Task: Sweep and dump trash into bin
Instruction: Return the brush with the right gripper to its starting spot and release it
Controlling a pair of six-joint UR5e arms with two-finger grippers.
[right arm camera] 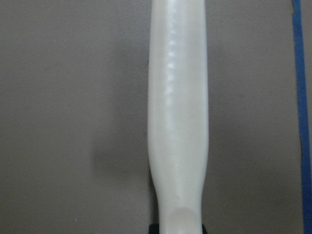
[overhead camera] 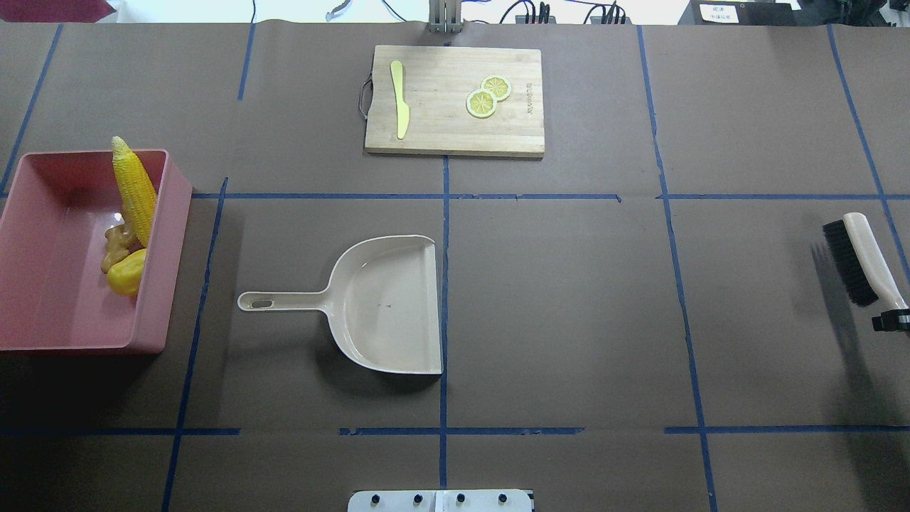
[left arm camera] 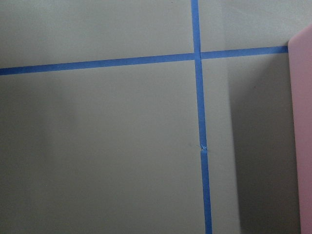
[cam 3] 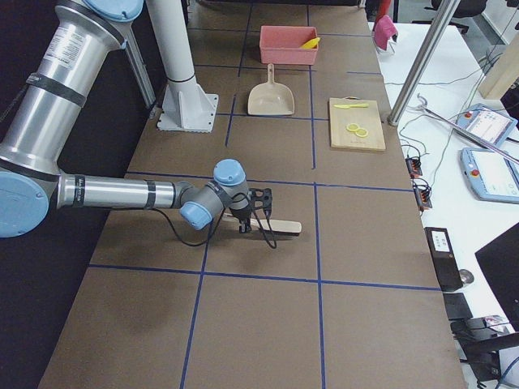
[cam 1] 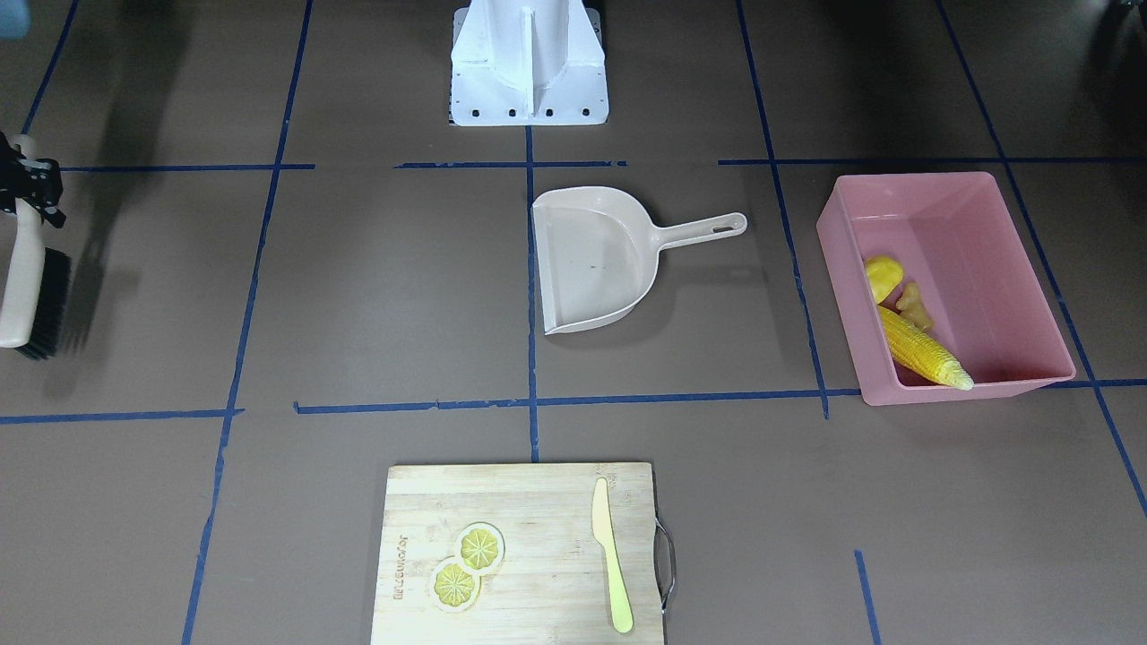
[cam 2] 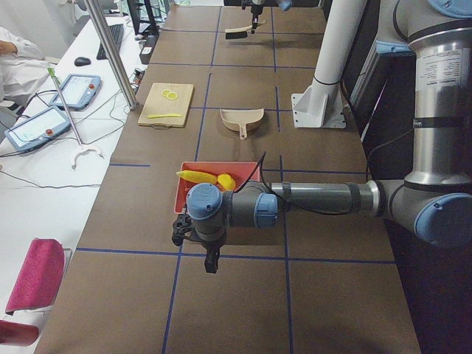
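The pink bin stands on the table at my left side, and all the trash lies in it. The corn cob leans on its inner wall, beside the lumpy yellow piece and the ginger root. The beige dustpan lies empty at mid-table. My right gripper is shut on the handle of the beige brush, far out at my right side. My left gripper shows only in the exterior left view, just beyond the bin's outer side, and it is open.
A wooden cutting board lies at the table's far edge, with two lemon slices and a pale knife on it. The robot's white base stands at the near edge. Blue tape lines grid the brown table.
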